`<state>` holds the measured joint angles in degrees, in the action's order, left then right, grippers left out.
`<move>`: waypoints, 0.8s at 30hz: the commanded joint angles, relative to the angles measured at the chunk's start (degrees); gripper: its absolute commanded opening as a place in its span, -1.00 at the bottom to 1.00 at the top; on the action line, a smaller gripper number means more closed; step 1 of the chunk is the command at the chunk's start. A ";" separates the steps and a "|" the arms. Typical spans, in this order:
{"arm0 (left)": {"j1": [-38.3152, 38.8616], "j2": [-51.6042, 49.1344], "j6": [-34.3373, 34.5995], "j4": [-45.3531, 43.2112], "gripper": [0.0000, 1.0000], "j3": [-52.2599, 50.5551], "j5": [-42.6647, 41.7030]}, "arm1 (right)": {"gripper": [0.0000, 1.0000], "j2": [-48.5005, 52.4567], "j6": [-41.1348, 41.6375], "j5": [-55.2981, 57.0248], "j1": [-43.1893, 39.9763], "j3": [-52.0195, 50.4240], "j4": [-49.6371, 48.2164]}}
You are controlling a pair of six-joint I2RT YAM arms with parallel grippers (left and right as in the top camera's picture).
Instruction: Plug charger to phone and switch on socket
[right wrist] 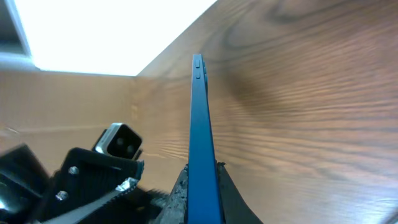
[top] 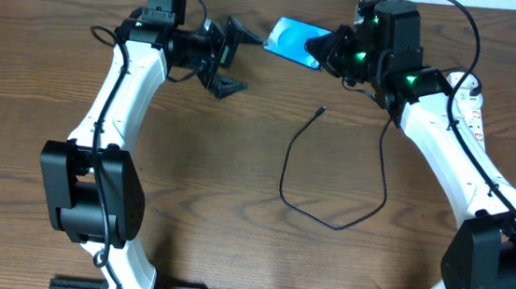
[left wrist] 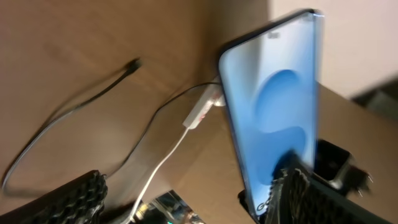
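Noted slim black-rimmed smartphone with light blue screen [top: 290,41] clamped on edge in right claw [top: 320,53], raised near the table's far edge at mid-width, long axis along that edge, free end toward the empty, wide-open left claw [top: 245,61] just beside it. Located small black connector [top: 322,110] of the thin black cable [top: 283,179] flat on the brown wooden table [top: 190,176], on the near side of the smartphone and nearer the right arm. Judged left claw the free one to fetch it.

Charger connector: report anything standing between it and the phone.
Nothing visible does. The charger connector lies apart from the phone, which the right tool holds. Only bare table shows between them; the left tool sits open off to the side.
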<state>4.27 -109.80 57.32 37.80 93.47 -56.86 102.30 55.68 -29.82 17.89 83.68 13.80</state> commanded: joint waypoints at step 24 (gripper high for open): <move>0.09 1.68 20.96 -41.70 0.74 0.31 2.56 | -0.99 -0.37 42.10 -1.64 4.15 0.96 -19.80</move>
<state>4.27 -109.78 74.46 -3.27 93.45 -56.03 102.30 94.00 -31.57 21.17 83.66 -4.62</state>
